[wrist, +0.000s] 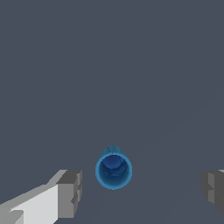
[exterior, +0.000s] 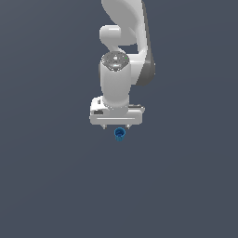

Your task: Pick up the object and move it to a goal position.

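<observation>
My end effector (wrist: 139,192) is spread wide, grasping nothing; the blue cup (wrist: 113,170) sits between its fingers (wrist: 70,192), nearer one. Closing off-centre, I risk knocking it aside.

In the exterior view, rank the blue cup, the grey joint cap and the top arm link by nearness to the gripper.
1. Blue cup, just below the gripper.
2. Grey joint cap, higher up the arm.
3. Top arm link, at the picture's upper edge.
</observation>
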Available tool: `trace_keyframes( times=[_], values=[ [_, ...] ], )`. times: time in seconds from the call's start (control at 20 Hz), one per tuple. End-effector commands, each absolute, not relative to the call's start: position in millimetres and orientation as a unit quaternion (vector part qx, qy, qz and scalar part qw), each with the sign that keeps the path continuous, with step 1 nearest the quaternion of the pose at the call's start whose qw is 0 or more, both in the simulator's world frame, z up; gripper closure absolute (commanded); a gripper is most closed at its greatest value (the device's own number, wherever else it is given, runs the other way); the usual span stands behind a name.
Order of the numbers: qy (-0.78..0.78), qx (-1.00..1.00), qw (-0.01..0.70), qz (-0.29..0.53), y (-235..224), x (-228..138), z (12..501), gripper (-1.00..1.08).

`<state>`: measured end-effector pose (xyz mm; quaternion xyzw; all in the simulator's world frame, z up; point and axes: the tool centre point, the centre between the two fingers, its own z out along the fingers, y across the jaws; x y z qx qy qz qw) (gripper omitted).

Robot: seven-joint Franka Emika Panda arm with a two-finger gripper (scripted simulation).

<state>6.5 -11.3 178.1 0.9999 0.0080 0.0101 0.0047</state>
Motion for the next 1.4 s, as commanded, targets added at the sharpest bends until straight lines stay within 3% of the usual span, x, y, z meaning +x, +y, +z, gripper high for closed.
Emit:
trace_keyframes(
  times=[0.0,0.55,1.35],
  values=[
    [0.008,1.0,0.005,0.01,-11.4,6.5,178.1,-0.92],
    [0.021,0.999,0.021,0.02,-31.9,10.2,183.0,-0.92],
    [-0.058,0.998,0.012,0.016,-20.8,0.4,160.1,-0.92]
  ],
)
